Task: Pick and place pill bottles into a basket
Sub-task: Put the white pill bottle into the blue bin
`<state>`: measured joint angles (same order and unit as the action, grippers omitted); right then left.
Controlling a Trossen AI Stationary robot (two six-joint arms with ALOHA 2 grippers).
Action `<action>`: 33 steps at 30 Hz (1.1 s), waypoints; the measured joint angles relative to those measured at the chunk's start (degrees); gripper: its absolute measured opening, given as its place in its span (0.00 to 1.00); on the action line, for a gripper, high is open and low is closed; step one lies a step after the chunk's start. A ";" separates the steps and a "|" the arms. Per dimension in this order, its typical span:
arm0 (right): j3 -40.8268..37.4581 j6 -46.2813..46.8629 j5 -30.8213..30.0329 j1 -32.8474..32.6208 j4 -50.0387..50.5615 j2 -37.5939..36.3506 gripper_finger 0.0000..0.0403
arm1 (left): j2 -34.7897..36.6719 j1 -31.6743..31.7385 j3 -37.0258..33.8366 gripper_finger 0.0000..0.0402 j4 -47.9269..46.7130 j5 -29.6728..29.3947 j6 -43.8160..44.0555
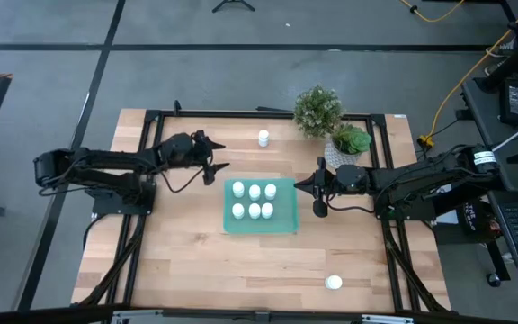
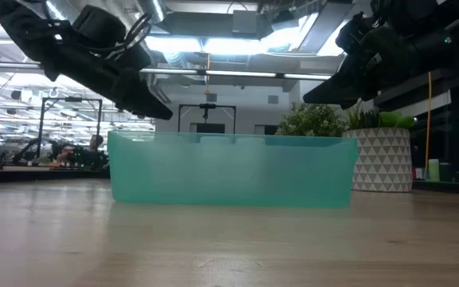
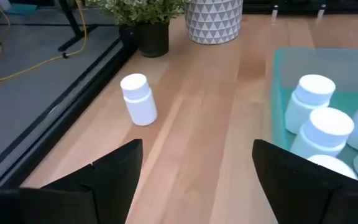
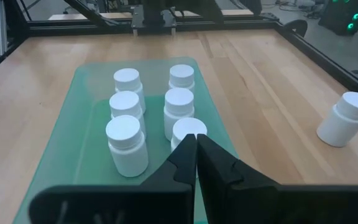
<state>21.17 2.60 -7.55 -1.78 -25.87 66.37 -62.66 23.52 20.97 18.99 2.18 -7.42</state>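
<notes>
Reaching for the far pill bottle (image 1: 263, 138) with the spread left claw (image 1: 212, 158) could tip it, because it stands loose on the tabletop (image 1: 196, 261). Six bottles (image 1: 254, 201) sit in the basket (image 1: 286, 225), another (image 1: 334, 283) stands near-right, and the right claw (image 1: 317, 194) is pressed together beside the basket.

White pill bottles (image 4: 179, 109) in a teal-green translucent basket (image 2: 229, 171); pale wood worktop (image 1: 241, 261); white pot (image 3: 214, 18), grey triangle pattern.
</notes>
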 joint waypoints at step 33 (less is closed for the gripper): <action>0.00 -1.59 0.00 0.00 0.00 0.00 0.04 | -15.43 9.73 0.02 0.74 14.12 13.00 -5.40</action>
<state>21.17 1.02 -7.55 -1.78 -25.87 66.37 -78.08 33.26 20.99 33.11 15.18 -12.82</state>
